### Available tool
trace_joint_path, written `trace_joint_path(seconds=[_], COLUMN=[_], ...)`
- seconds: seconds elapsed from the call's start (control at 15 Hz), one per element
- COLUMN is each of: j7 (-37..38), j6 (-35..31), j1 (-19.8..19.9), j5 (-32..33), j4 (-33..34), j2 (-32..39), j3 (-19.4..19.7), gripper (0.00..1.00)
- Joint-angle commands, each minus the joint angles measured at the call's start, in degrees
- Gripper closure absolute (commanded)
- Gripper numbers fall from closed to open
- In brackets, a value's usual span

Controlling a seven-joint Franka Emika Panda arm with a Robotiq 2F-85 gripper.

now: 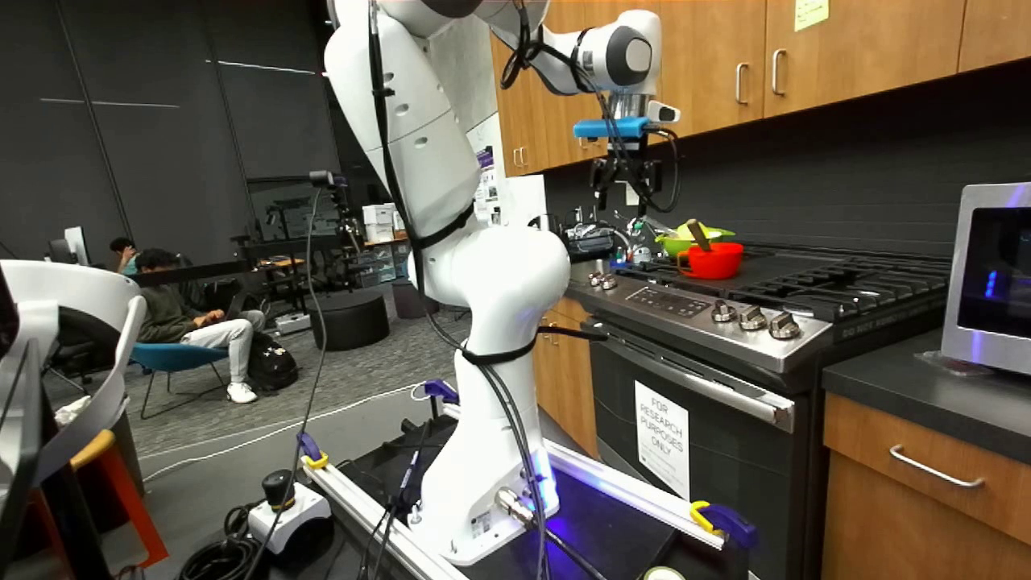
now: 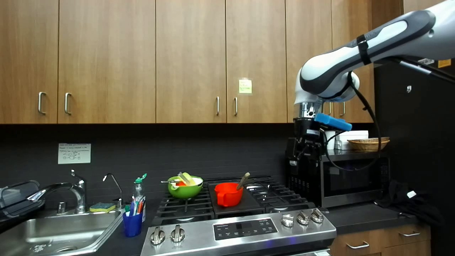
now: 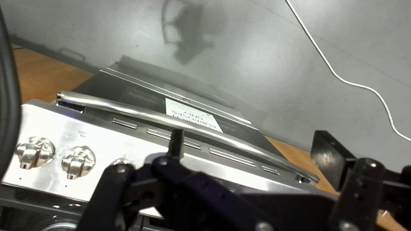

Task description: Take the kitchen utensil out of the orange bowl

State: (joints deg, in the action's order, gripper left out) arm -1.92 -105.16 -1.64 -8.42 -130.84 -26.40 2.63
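Observation:
The orange bowl (image 2: pixel 229 195), red-orange with a loop handle on its side, rests on the flat dark plate in the middle of the stove; both exterior views show it. The kitchen utensil (image 2: pixel 243 180) leans inside, its brownish handle (image 1: pixel 697 234) rising slantwise over the rim and its lower end hidden in the bowl. High above the stove front and well away from the bowl hangs my gripper (image 1: pixel 622 197), pointing down. In the wrist view the gripper (image 3: pixel 252 150) is open, its fingers wide apart with nothing between them. Bowl and utensil are outside the wrist view.
A green bowl (image 2: pixel 185 192) holding several items stands beside the orange bowl. Around them lie black burner grates (image 2: pixel 280 197). A microwave (image 2: pixel 359 177) sits on the counter, and wooden cabinets (image 2: pixel 192 60) hang above. Below the gripper are the oven handle (image 3: pixel 144 115) and control knobs (image 3: pixel 78 162).

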Motion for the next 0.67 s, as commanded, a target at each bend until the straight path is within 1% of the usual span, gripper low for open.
trace_joint_path(seconds=[0.0, 0.2, 0.6], j7=[1.99, 2.91, 3.71], j6=[-4.13, -10.14, -26.13], j1=[0.43, 0.59, 0.19], j5=[-1.62, -1.18, -0.56], j4=[-0.4, -1.5, -4.98], j2=[1.24, 2.05, 3.6], j3=[-1.11, -1.64, -2.67], gripper=[0.0, 0.0, 0.0])
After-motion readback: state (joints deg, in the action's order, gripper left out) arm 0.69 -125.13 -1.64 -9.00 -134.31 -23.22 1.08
